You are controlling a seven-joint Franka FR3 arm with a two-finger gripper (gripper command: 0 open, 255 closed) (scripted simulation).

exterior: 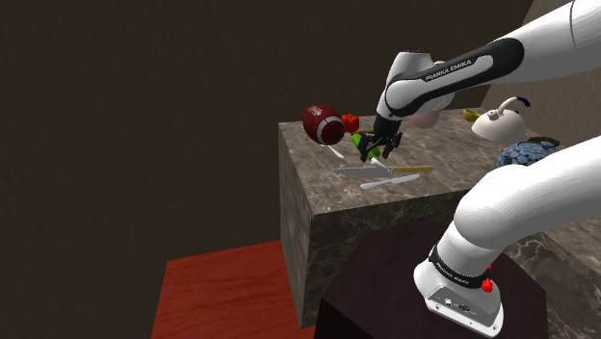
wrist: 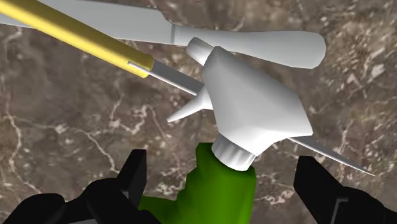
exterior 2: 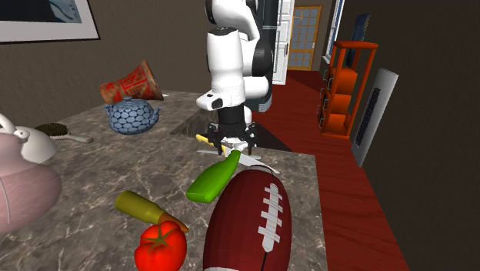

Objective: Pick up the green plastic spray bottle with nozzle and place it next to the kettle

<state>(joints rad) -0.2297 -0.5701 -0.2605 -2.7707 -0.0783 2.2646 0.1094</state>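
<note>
The white arm rises from its stand [exterior: 462, 289] at the shoulder view's lower right, bends at the elbow and stretches its forearm to the left over the marble counter [exterior: 327, 207]. The wrist is turned so that the hand points almost straight down. The gripper [exterior: 385, 144] hangs low over the counter, near its left end. In the second exterior view the gripper [exterior 2: 233, 146] stands upright just above the white nozzle end of the green spray bottle [exterior 2: 211, 182]. The bottle lies on its side on the counter, with the green body pointing away from the arm, toward the football [exterior 2: 250, 219]. In the wrist view the gripper [wrist: 224, 173] is released: its two black fingers [wrist: 133, 178] stand apart, one on each side of the bottle's neck, and a gap shows between each finger and the bottle, so it is not grasped. The white nozzle [wrist: 251, 108] lies across a yellow-handled tool [wrist: 76, 32] and just beside a white knife [wrist: 191, 28]. The white kettle [exterior: 501, 122] stands well apart, at the far right of the counter in the shoulder view.
</note>
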